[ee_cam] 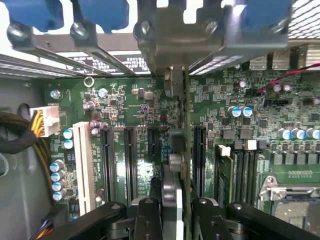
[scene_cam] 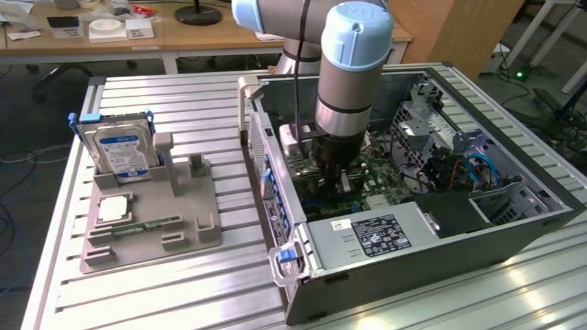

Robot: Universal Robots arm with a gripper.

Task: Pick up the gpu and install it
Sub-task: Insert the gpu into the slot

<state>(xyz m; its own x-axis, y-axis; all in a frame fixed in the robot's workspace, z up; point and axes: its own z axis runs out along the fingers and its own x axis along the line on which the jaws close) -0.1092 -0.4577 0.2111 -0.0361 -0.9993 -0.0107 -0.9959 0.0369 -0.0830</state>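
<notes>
My gripper (ee_cam: 176, 217) is shut on the gpu (ee_cam: 183, 125), a thin card that I see edge-on between the two black fingers (ee_cam: 148, 216). The card stands upright over the green motherboard (ee_cam: 130, 110), in line with the long black expansion slots (ee_cam: 152, 150). Its grey metal bracket (ee_cam: 172, 45) sits at the case's rear wall among the slot covers. From the exterior camera, the arm reaches down into the open computer case (scene_cam: 413, 227), and the gripper (scene_cam: 328, 180) is low over the board.
A grey parts holder (scene_cam: 151, 213) lies on the slatted table at the exterior view's left, carrying a blue-labelled hard drive (scene_cam: 124, 151) and a small green memory stick (scene_cam: 144, 225). Inside the case are cables (scene_cam: 472, 172), a drive cage and a white connector (ee_cam: 47, 120).
</notes>
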